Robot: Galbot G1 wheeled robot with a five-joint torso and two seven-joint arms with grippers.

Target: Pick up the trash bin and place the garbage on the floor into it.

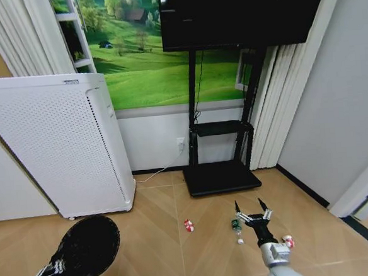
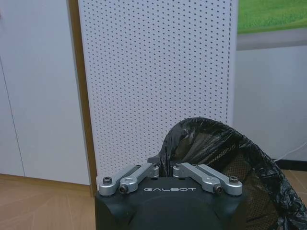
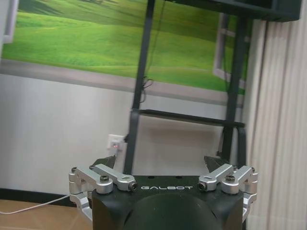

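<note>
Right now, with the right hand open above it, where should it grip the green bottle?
Grip the green bottle across its body, coming straight down. It lies flat on the floor with its white cap toward the robot, so the round sides are free. The right hand seems to hang open just beside it.

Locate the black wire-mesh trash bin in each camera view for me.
Head view: black wire-mesh trash bin low on the left, held by the left gripper.
Left wrist view: lined bin just beyond the gripper.
Right wrist view: not in it.
Shared landmark: white perforated air purifier.

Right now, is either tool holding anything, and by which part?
The left tool grips the trash bin by its rim. The right tool is open, holding nothing.
</note>
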